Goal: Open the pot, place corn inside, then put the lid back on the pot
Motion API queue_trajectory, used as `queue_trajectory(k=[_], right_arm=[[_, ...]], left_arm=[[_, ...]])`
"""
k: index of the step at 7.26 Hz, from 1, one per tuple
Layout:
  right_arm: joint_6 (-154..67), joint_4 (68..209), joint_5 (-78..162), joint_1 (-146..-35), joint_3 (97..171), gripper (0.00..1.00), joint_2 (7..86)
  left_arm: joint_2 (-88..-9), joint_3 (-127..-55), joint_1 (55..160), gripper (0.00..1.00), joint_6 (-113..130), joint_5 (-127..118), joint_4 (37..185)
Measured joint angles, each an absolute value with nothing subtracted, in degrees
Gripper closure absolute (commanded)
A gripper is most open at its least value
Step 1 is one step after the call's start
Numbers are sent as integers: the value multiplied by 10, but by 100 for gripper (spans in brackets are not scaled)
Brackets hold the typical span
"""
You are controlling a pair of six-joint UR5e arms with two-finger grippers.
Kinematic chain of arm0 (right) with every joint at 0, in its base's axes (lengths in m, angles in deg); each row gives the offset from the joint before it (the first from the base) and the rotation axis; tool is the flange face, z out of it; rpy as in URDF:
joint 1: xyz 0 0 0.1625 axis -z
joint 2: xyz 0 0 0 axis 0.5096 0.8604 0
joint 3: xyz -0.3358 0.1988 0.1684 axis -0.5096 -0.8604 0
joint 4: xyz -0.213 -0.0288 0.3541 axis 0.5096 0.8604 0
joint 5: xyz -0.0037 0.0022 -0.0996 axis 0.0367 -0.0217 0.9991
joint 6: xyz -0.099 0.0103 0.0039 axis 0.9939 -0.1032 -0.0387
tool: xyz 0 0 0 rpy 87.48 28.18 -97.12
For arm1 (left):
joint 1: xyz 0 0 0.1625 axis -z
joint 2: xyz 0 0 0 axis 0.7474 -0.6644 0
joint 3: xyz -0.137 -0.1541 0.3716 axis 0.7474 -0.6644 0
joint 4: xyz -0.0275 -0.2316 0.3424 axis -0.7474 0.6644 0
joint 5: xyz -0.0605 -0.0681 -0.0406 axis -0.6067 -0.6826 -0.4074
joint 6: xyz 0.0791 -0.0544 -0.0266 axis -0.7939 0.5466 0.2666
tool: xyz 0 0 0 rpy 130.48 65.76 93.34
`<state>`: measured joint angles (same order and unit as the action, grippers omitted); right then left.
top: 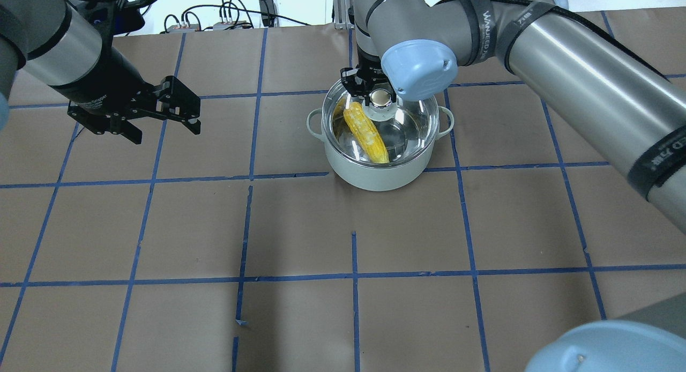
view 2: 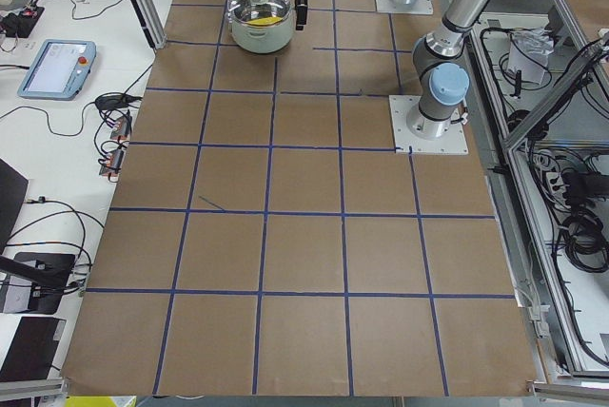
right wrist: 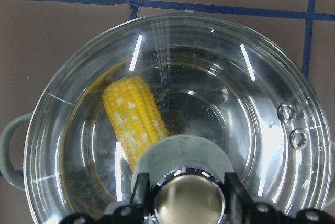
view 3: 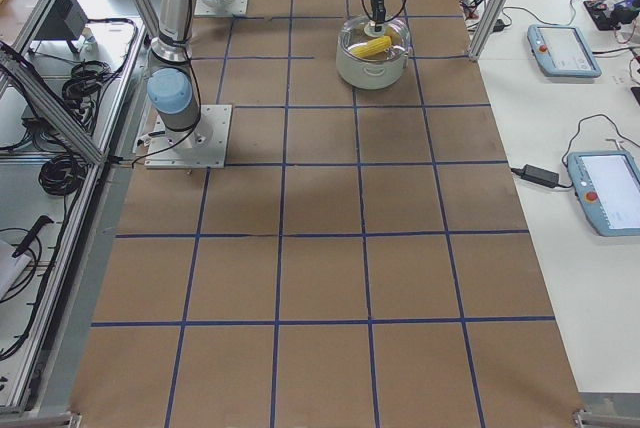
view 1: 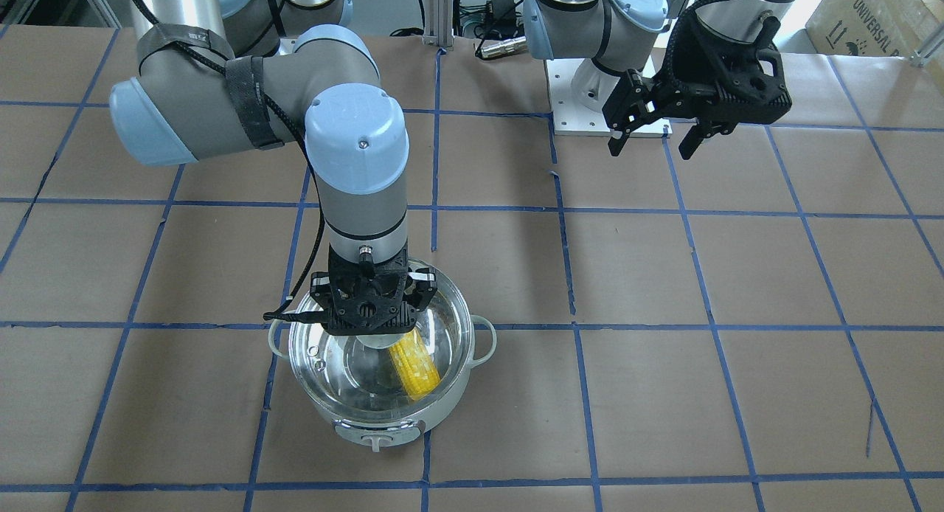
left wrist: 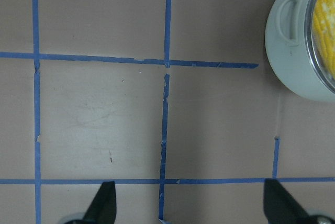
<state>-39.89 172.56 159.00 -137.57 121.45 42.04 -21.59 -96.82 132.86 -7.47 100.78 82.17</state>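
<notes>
The white pot (view 1: pixel 383 423) stands on the table with the yellow corn (view 1: pixel 414 368) lying inside. The clear glass lid (view 1: pixel 346 372) rests on the pot's rim. My right gripper (view 1: pixel 372 333) comes straight down over the pot, its two fingers closed on the lid's knob. In the right wrist view the fingers (right wrist: pixel 138 195) flank the brass-topped knob (right wrist: pixel 188 198), and the corn (right wrist: pixel 133 111) shows through the lid (right wrist: pixel 251 103). My left gripper (view 1: pixel 653 139) hangs open and empty above the table, well apart from the pot (top: pixel 375 176).
The table is brown paper with a blue tape grid. The left arm's base plate (view 1: pixel 582 117) is at the robot's edge. The pot's side and handle (left wrist: pixel 293 62) show at the upper right of the left wrist view.
</notes>
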Motion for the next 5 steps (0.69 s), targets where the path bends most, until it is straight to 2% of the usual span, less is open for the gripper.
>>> queue_trajectory(k=[5], right_arm=[[-400,1727,1588,-1376,1217,56,419]], left_arm=[[-216,-972,1327,0,-35,1009,819]])
